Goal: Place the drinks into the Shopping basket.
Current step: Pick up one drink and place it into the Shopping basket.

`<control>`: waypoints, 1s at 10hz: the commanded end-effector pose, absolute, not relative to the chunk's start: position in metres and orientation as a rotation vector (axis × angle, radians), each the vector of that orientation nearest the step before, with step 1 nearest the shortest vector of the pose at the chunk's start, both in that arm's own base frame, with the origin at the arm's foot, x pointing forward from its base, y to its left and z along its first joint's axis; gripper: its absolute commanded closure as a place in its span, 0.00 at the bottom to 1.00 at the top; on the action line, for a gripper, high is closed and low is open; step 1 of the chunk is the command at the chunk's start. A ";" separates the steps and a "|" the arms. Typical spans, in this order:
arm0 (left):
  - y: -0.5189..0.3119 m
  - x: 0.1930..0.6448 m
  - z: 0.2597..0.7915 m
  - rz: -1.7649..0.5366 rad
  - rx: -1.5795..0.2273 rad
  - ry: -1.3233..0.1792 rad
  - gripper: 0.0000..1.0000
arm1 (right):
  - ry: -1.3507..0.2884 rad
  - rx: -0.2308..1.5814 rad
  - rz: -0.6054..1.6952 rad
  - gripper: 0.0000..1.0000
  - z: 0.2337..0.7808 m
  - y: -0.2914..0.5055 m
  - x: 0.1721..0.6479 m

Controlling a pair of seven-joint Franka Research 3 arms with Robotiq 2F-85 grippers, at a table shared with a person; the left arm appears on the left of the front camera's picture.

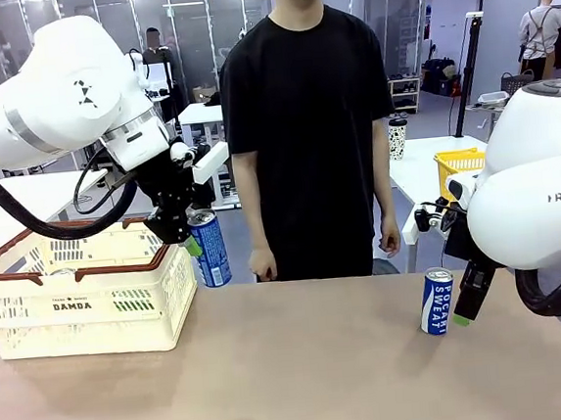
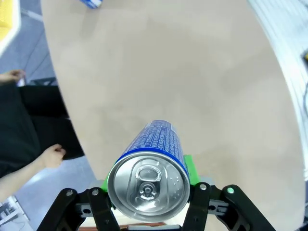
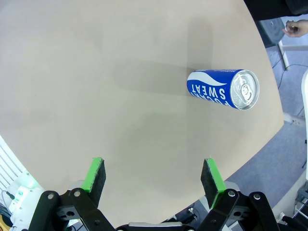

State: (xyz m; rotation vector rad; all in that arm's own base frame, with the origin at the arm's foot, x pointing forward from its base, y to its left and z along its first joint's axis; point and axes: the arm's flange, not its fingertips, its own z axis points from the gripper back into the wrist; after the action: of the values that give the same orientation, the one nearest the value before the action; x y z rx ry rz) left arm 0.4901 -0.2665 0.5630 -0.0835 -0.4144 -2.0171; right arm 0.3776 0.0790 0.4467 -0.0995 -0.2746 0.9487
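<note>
Held can (image 2: pixel 159 154): blue, dense white print, silver top. Standing can (image 1: pixel 436 302): blue, white lettering, white wave band. Shopping basket (image 1: pixel 82 296): cream-white lattice, dark reddish-brown rim, dark print. Left gripper (image 1: pixel 197 239), right gripper (image 3: pixel 154 166): black, green pads (image 3: pixel 96 175). Robot arms (image 1: pixel 64 91): white. Table (image 1: pixel 296 385): plain tan. Person's shirt (image 1: pixel 307 119): black. Far basket (image 1: pixel 458 165): yellow. Tumbler (image 1: pixel 398 138): black-and-white spots.
</note>
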 end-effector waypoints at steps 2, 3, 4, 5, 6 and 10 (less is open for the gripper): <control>-0.234 0.509 0.598 -1.899 0.111 -0.471 0.42 | -0.274 -0.099 0.947 0.00 0.447 0.079 0.378; -0.219 0.515 0.608 -1.852 0.137 -0.486 0.42 | -0.274 -0.099 0.947 0.00 0.447 0.079 0.378; -0.202 0.521 0.619 -1.795 0.152 -0.500 0.42 | -0.274 -0.099 0.947 0.00 0.447 0.079 0.378; -0.184 0.527 0.627 -1.720 0.181 -0.480 0.42 | -0.274 -0.099 0.947 0.00 0.447 0.079 0.378; -0.167 0.530 0.632 -1.681 0.168 -0.466 0.42 | -0.274 -0.099 0.947 0.00 0.447 0.079 0.378; -0.091 0.548 0.628 -1.504 0.165 -0.432 0.42 | -0.274 -0.099 0.947 0.00 0.447 0.079 0.378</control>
State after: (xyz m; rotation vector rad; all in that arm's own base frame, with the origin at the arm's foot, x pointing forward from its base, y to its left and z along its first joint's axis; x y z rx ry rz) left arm 0.5479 -0.0962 0.6272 0.1696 -0.4469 -1.5422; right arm 0.3775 0.0790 0.4467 -0.0994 -0.2747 0.9488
